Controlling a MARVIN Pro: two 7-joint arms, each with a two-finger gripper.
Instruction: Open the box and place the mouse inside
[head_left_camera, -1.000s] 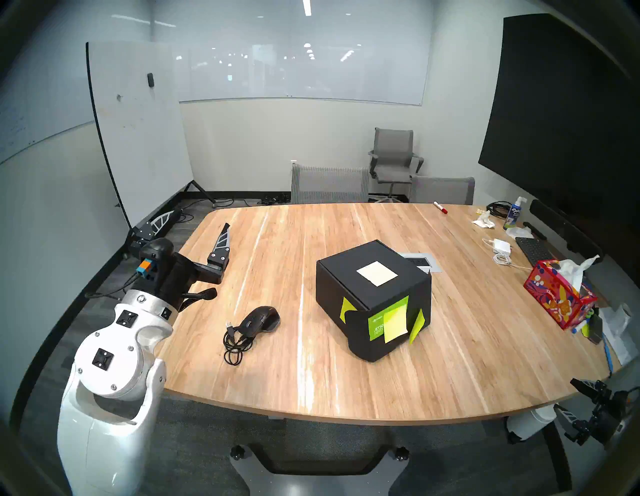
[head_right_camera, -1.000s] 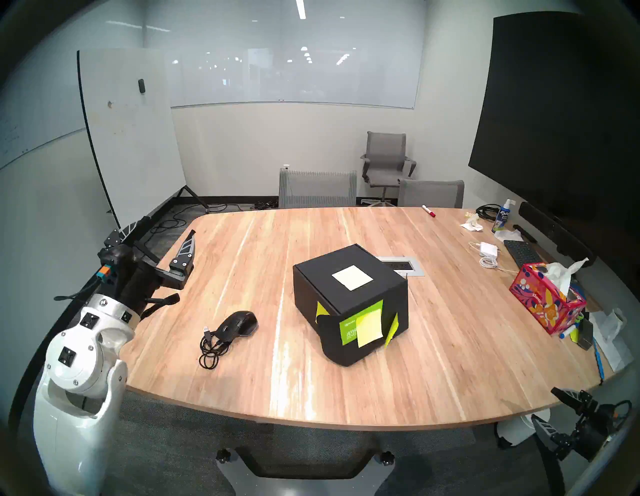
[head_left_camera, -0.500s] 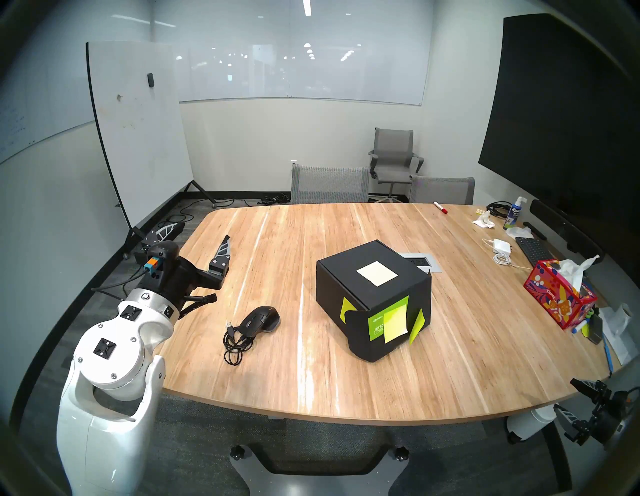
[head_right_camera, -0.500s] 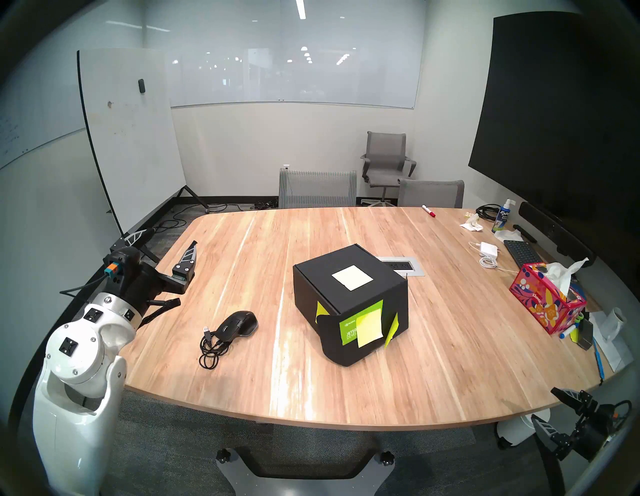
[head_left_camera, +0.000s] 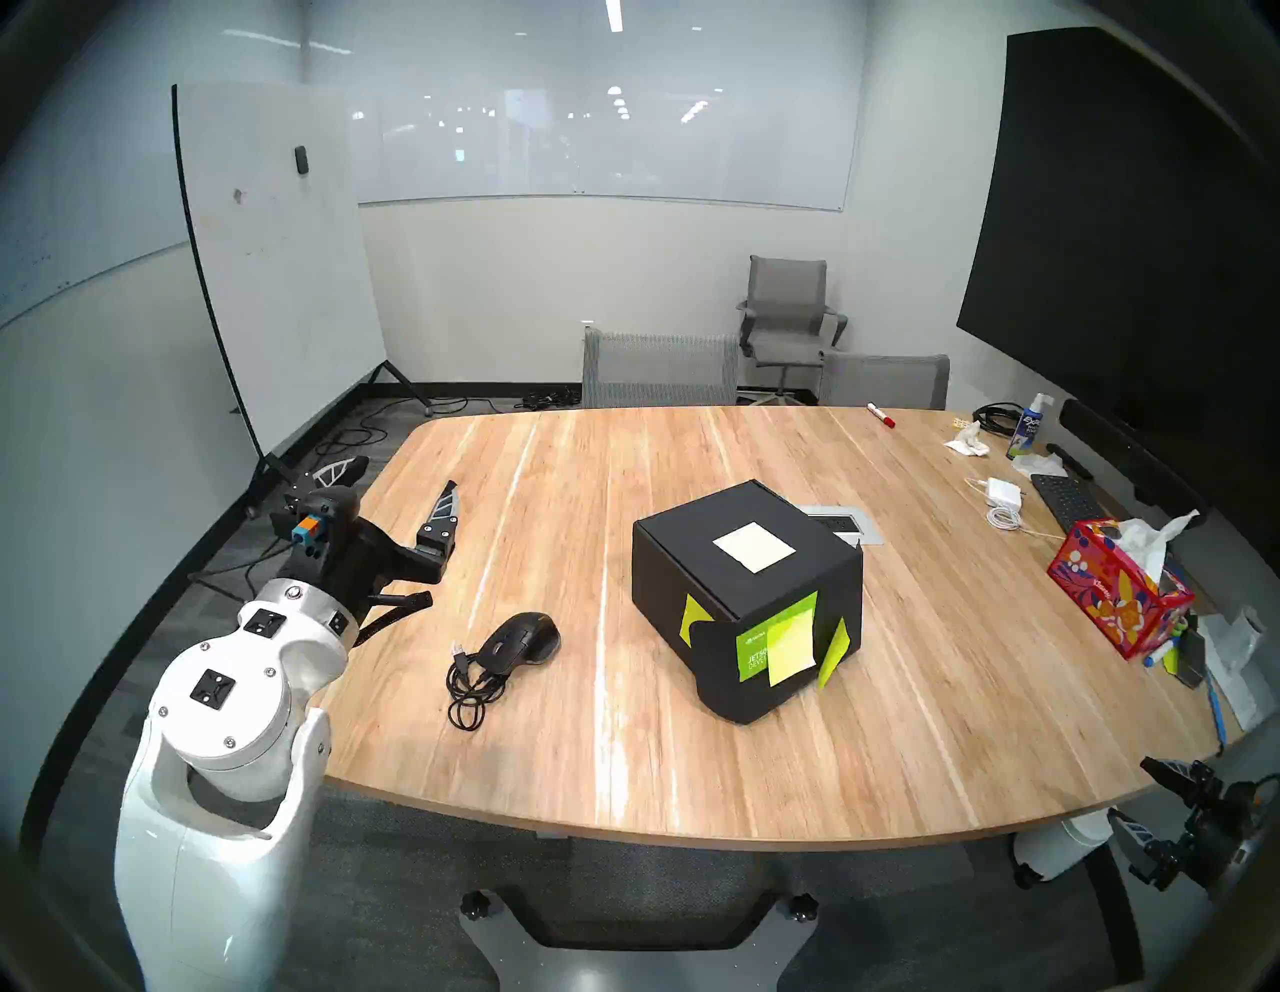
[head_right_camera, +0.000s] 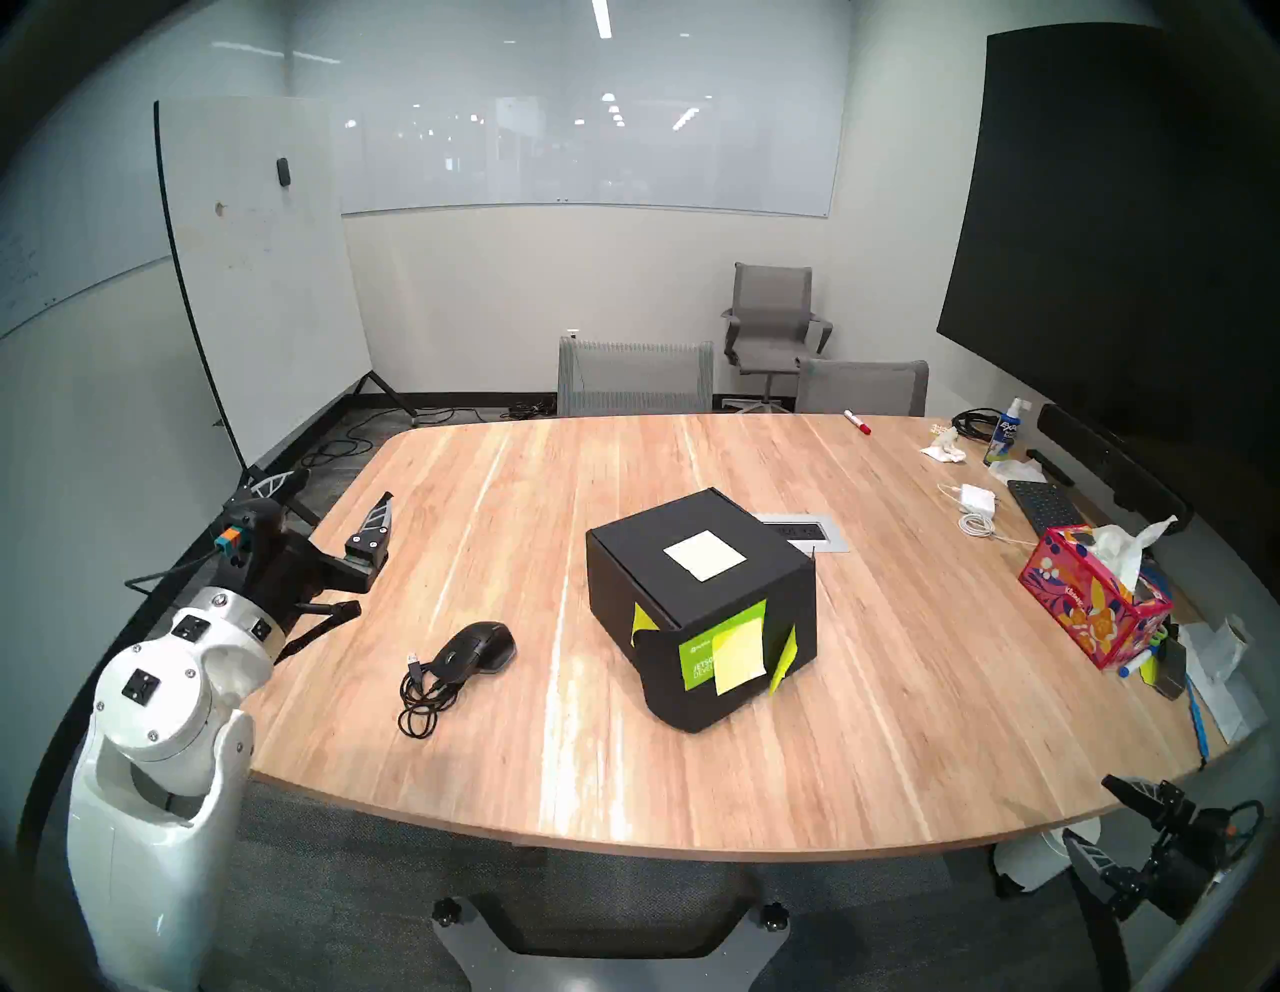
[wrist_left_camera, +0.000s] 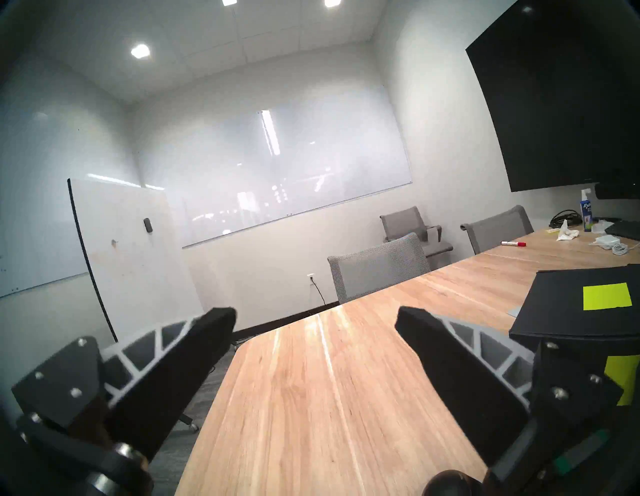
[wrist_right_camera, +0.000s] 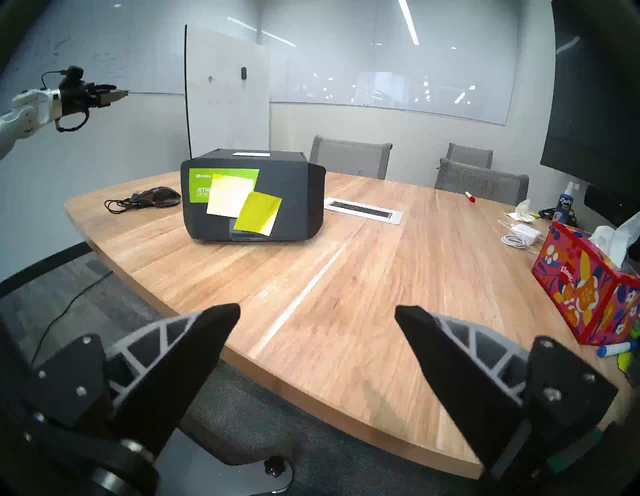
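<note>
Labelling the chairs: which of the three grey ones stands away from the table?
The grey armchair with armrests, back by the wall; the other two chairs are pushed against the table's far edge.

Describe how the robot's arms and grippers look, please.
The left arm has glossy white rounded shells with small black square pads and a silver wrist ring. Its left gripper is black, with an orange and blue plug, a black cable, and pointed fingers with grey lattice ribs. The right gripper looks alike.
</note>
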